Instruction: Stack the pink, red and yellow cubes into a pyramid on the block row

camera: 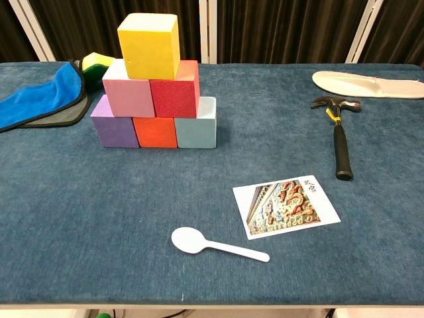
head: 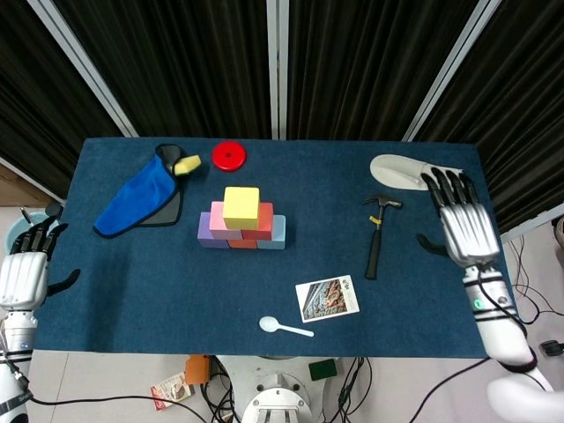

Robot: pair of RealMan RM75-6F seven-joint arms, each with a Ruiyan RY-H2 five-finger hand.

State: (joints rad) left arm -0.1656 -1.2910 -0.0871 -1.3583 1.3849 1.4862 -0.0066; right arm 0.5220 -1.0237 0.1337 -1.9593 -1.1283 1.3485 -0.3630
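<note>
Right hand (head: pixel 463 227) empty, fingers spread, off at bench (head: pixel 423 291) right edge; left hand (head: pixel 21 275) empty, fingers apart, off left edge. Yellow cube (camera: pixel 148 45) tops pink cube (camera: pixel 128 89) and red cube (camera: pixel 175 89) on block row (camera: pixel 154 126). Pyramid looks complete; nothing left.

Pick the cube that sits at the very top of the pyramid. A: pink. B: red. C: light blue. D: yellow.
D: the yellow cube stands alone on top, resting across the pink cube and the red cube, which sit on the block row.
</note>
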